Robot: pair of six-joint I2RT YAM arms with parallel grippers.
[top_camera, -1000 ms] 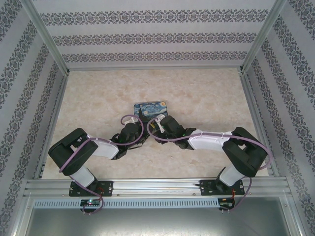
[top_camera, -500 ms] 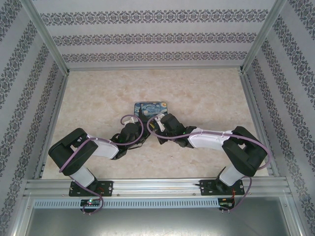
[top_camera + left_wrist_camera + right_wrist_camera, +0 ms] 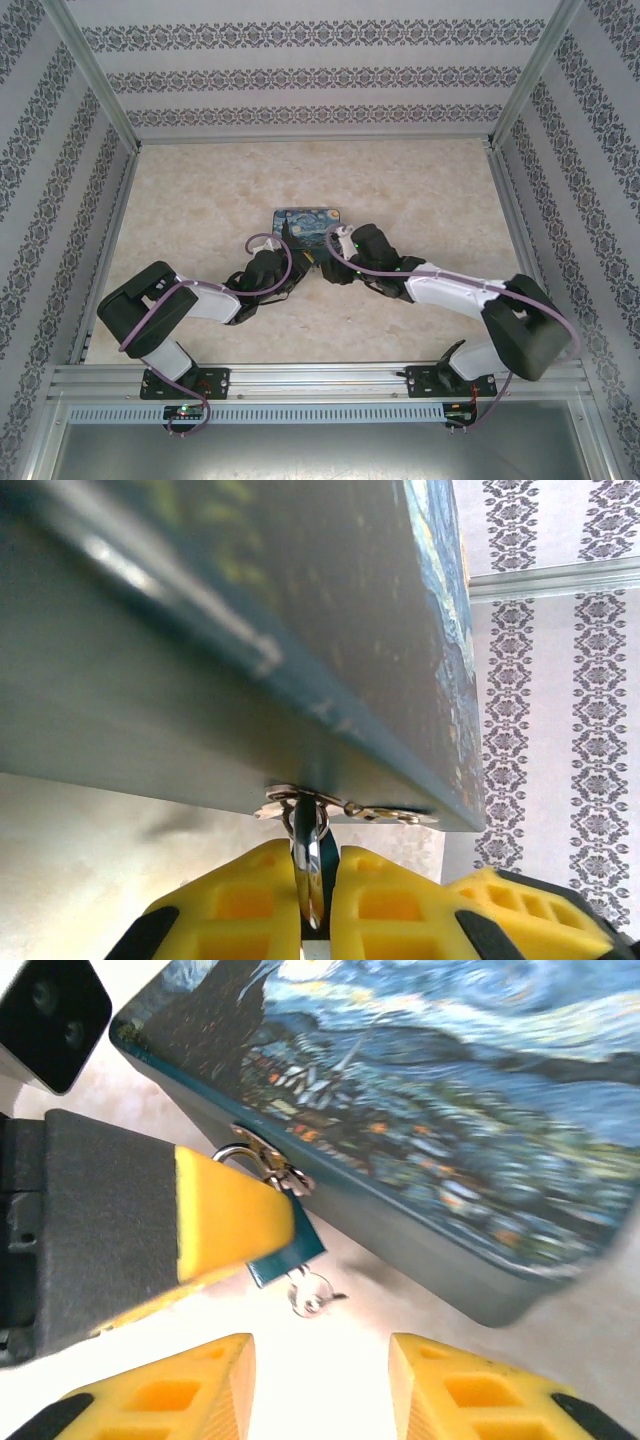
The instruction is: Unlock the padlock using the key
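Observation:
The small blue padlock (image 3: 296, 1247) hangs from the hasp (image 3: 262, 1165) on the front wall of the painted tin box (image 3: 470, 1110). My left gripper (image 3: 315, 860) is shut on the padlock (image 3: 308, 850), and one of its yellow fingers (image 3: 228, 1215) covers most of the lock in the right wrist view. The silvery key (image 3: 314, 1294) sticks out of the padlock's lower end. My right gripper (image 3: 320, 1352) stands open a short way from the key, touching nothing. From above, both grippers (image 3: 293, 254) (image 3: 328, 262) meet at the box's near edge (image 3: 308, 240).
The tin box (image 3: 308, 222) lies flat in the middle of the marble-patterned table (image 3: 200, 190). Patterned walls and metal rails (image 3: 110, 240) close in the table on three sides. Both arms reach in from the near edge.
My right arm has swung outward to the right and its wrist has drawn back from the lock. The left arm has kept its hold.

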